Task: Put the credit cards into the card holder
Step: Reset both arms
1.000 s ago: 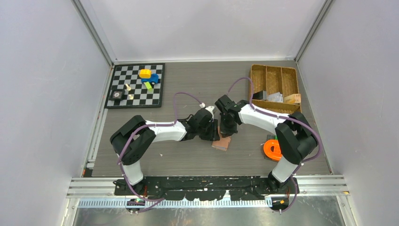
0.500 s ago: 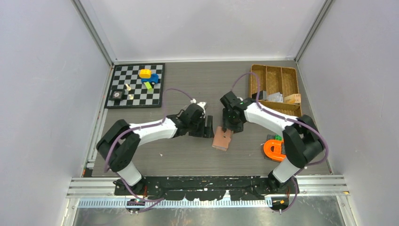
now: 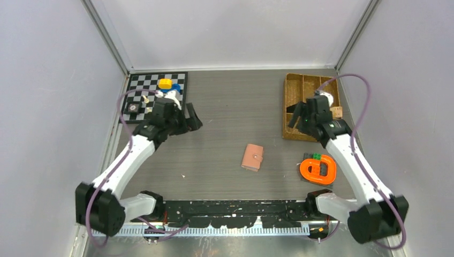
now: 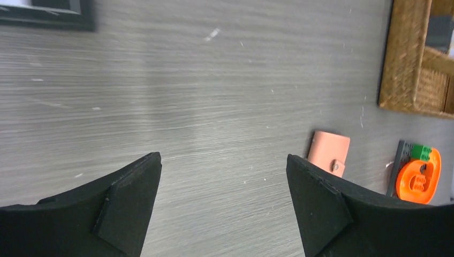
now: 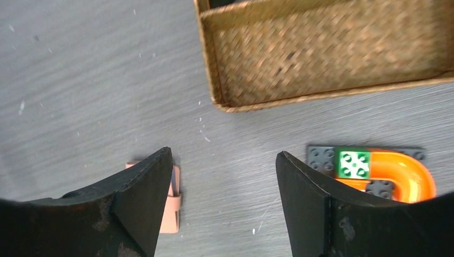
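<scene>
The card holder [image 3: 252, 157], a small salmon-pink wallet, lies folded shut on the grey table with its snap tab fastened. It also shows far off to the right in the left wrist view [image 4: 328, 152]. In the right wrist view the card holder [image 5: 174, 203] is half hidden behind a finger. No credit cards show in any view. My left gripper [image 3: 191, 120] hangs open beside the chessboard, far left of the wallet, with nothing between its fingers [image 4: 223, 158]. My right gripper [image 3: 295, 116] hangs open and empty [image 5: 224, 153] at the wicker tray's left edge.
A chessboard [image 3: 155, 97] with small toys sits at the back left. A woven wicker tray [image 3: 310, 85] with compartments stands at the back right [image 5: 321, 53]. An orange toy piece on a dark plate [image 3: 318, 168] lies right of the wallet.
Both arms drew back from the wallet, the left toward the chessboard, the right toward the tray. Both grippers opened. The wallet stays where it lay.
</scene>
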`<state>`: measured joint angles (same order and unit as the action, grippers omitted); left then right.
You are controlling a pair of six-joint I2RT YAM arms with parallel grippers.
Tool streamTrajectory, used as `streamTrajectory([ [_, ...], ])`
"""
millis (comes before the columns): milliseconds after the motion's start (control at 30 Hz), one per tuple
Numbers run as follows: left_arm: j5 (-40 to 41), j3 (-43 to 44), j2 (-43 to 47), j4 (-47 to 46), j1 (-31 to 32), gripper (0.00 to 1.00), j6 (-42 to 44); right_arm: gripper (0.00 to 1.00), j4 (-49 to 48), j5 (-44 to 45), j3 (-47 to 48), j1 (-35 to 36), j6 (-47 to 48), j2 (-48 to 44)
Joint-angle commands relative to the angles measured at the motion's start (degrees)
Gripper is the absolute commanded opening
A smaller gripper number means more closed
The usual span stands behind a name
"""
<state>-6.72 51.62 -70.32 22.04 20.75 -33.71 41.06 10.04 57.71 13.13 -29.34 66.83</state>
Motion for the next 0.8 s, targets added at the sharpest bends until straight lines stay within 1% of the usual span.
streamTrajectory([
  [0, 10.12, 6.62, 11.92, 11.57, -1.91, 0.91, 8.39, 0.76, -6.62, 7.26, -3.22, -1.36, 4.06, -11.13],
  [67, 15.42, 8.38, 16.85, 14.58, -1.86, 0.98, 10.93, 0.76, -8.62, 8.91, -5.04, -1.35, 4.61, -15.14],
  [100, 17.12, 8.94, 19.27, 15.75, -1.87, 0.99, 12.09, 0.76, -9.61, 9.5, -5.96, -1.36, 4.69, -16.96],
  [200, 20.77, 8.6, 25.65, 18.12, -1.86, 1.0, 14.74, 0.75, -12.05, 10.32, -8.93, -1.42, 4.65, -21.44],
  [333, 23.78, 3.69, 31.44, 17.86, -1.81, 1.0, 16.56, 0.75, -13.3, 10.36, -10.87, -1.36, 4.22, -23.43],
  [433, 24.1, 1.74, 33.05, 17.63, -1.86, 1.0, 17.09, 0.75, -13.45, 10.18, -10.59, -1.37, 4.29, -23.2],
  [767, 23.92, 0.84, 33.65, 17.1, -1.88, 1.0, 17.73, 0.75, -13.42, 10.57, -10.12, -1.38, 4.58, -23.42],
])
